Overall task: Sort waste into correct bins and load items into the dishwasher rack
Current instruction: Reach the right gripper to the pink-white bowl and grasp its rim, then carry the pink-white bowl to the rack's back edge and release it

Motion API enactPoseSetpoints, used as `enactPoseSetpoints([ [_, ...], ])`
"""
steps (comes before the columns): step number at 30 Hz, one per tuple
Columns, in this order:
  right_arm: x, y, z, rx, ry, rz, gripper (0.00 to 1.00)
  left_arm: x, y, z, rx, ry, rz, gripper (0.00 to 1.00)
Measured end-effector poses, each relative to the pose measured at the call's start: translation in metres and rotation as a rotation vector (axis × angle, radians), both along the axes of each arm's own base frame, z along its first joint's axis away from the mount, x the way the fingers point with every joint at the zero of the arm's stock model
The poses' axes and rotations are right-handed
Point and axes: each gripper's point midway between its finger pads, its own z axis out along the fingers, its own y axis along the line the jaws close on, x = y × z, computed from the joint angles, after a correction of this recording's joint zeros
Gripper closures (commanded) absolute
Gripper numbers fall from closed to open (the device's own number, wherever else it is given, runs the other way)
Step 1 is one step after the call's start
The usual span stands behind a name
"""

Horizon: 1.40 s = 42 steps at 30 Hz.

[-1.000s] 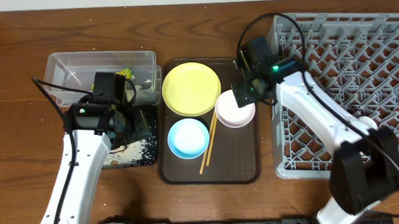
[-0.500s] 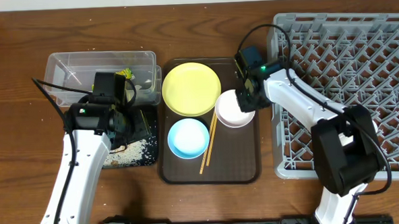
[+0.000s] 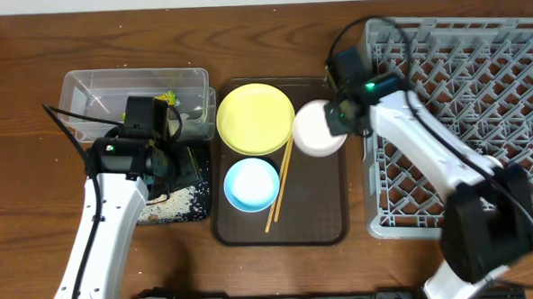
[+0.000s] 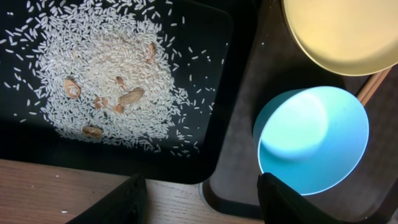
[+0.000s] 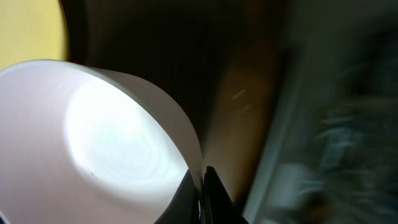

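My right gripper (image 3: 336, 121) is shut on the rim of the white bowl (image 3: 317, 129), which is held tilted over the right edge of the brown serving tray (image 3: 284, 232), beside the grey dishwasher rack (image 3: 463, 114). In the right wrist view the fingertips (image 5: 202, 193) pinch the bowl's thin wall (image 5: 93, 143). The yellow plate (image 3: 255, 118), the light blue bowl (image 3: 251, 183) and the chopsticks (image 3: 280, 187) lie on the serving tray. My left gripper (image 4: 199, 205) hangs open and empty over the front edge of the black tray (image 4: 211, 37), which holds rice scraps (image 4: 106, 81).
The clear tub (image 3: 129, 91) stands behind the black tray (image 3: 174, 206) and holds a green-and-orange wrapper (image 3: 167, 98). The rack fills the right side of the table. Bare wood lies in front of the trays and at the far left.
My right gripper has shut on the white bowl's rim and raised it, tilted, toward the back right of the serving tray. One chopstick shifted slightly. The left arm has not moved.
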Motion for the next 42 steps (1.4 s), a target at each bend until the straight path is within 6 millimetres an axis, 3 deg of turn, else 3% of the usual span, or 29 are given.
enactPoseSetpoints([
  [6, 0.037, -0.036, 0.117, -0.026, -0.393, -0.095, 0.99, 0.0, 0.0, 0.0, 0.0, 0.0, 0.0, 0.4],
  [9, 0.048, -0.061, 0.157, -0.086, -0.537, -0.145, 0.99, 0.0, 0.0, 0.0, 0.0, 0.0, 0.0, 0.4],
  [18, 0.087, -0.126, 0.203, -0.399, -0.734, -0.179, 0.99, 0.0, 0.0, 0.0, 0.0, 0.0, 0.0, 0.4],
  [23, 0.105, -0.164, 0.194, -0.584, -0.718, -0.218, 0.99, 0.0, 0.0, 0.0, 0.0, -0.001, 0.001, 0.4],
  [28, 0.118, -0.19, 0.159, -0.744, -0.629, -0.262, 0.99, 0.0, 0.0, 0.0, 0.0, -0.001, 0.001, 0.4],
  [37, 0.126, -0.191, 0.096, -0.842, -0.468, -0.207, 0.99, 0.0, 0.0, 0.0, 0.0, 0.0, 0.001, 0.4],
  [42, 0.12, -0.177, 0.084, -0.847, -0.428, -0.188, 0.99, 0.0, 0.0, 0.0, 0.0, -0.001, 0.001, 0.4],
])
